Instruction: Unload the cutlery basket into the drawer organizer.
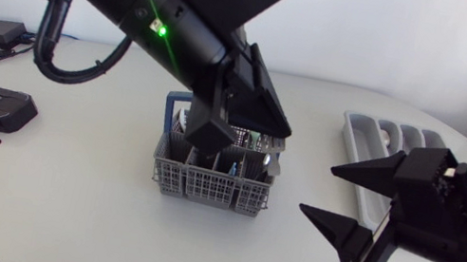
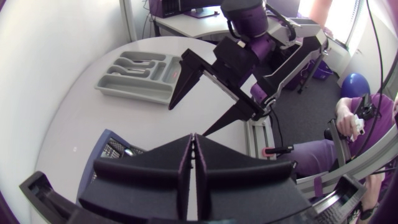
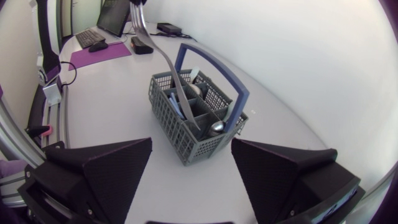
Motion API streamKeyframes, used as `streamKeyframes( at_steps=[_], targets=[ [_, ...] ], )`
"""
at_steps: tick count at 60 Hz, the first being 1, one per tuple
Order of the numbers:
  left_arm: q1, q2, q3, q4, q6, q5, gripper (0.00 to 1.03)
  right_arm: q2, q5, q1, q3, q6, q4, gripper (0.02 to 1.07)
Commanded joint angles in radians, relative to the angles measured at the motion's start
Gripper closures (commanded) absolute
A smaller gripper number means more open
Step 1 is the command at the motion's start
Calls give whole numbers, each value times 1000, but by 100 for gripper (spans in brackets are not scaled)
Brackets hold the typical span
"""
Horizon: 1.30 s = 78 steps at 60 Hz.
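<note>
Several pieces of cutlery are standing in the grey plastic cutlery basket with the blue handle (image 3: 180,140), among them a silver spoon (image 3: 216,127). By my judgement most of the unloading is lying ahead.

The left hand (image 2: 194,140) is hanging right over the basket with its fingers pressed together. In the right wrist view a long silver fork (image 3: 165,60) is hanging at a slant in the air, clear of the basket. The hand is apparently pinching its upper end, which is running out of view.

The right hand (image 1: 356,213) is moving at about four o'clock from the basket, well apart from it, spread wide and holding nothing.

The grey compartmented drawer organizer (image 1: 362,139) is lying on the white surface (image 1: 56,206) at about two o'clock from the basket. A silver spoon is already lying in it. Carrying this fork across is looking like the step in hand.
</note>
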Motion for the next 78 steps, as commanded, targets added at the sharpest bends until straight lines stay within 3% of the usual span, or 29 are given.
streamKeyframes(
  at_steps=[1, 14, 28, 48, 71, 74, 78],
  targets=[
    [-19, 21, -19, -20, 50, 31, 100, -5, -8, 47, -27, -10, 0, 19],
    [-48, 37, -25, -66, 98, 80, 100, 24, -10, 130, -22, -30, 22, 35],
    [-65, 37, -39, -86, 125, 90, 100, 35, -8, 185, -16, -32, 39, 63],
    [-77, 40, -39, -111, 142, 113, 100, 65, -10, 222, -11, -33, 55, 92],
    [-74, 46, -40, -121, 153, 126, 99, 85, -23, 224, -21, -32, 46, 100],
    [-70, 48, -37, -120, 151, 126, 93, 85, -23, 224, -22, -32, 43, 100],
    [-63, 48, -31, -117, 148, 126, 76, 82, -23, 222, -24, -32, 37, 101]
  ],
)
